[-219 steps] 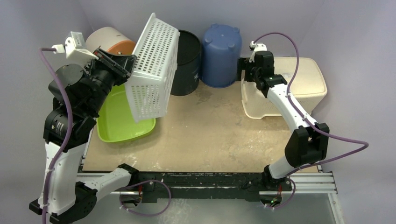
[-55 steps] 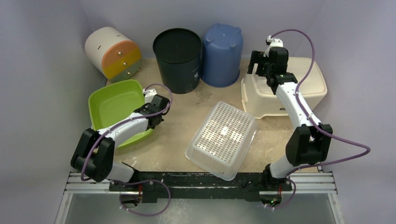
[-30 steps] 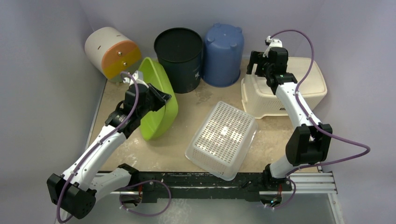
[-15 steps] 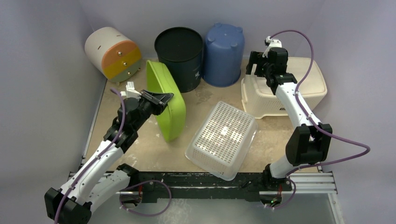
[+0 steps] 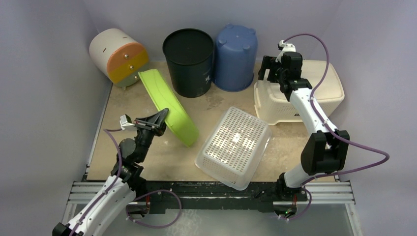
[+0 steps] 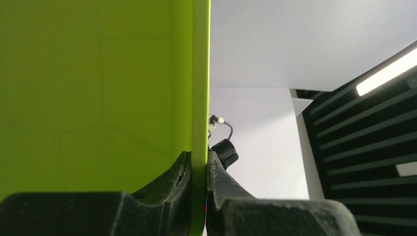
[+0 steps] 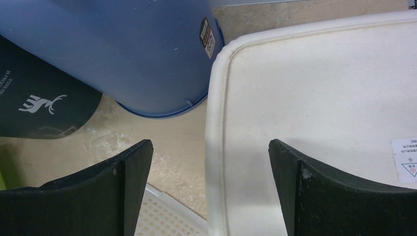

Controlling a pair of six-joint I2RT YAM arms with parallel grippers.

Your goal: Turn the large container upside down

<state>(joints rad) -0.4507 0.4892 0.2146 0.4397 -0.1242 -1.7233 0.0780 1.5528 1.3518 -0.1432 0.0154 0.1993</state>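
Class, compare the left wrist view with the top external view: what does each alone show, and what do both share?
Left wrist only: the bright light strip and the fingers pinching the green tub by its rim. Top external only: the white basket, black bin, blue bucket, cream container and right claw. Both: the green tub, gripped by the left claw.

Lime-green basin [image 5: 168, 105] — white perforated basket [image 5: 233, 146]

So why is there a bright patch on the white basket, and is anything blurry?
Top view: the patch is glare on the basket; the rest is sharp and evenly lit. Left wrist view: the green tub fills half the frame, the left hand is dark, and a ceiling lamp glows bright. Right wrist view: even light, with the right hand dark.
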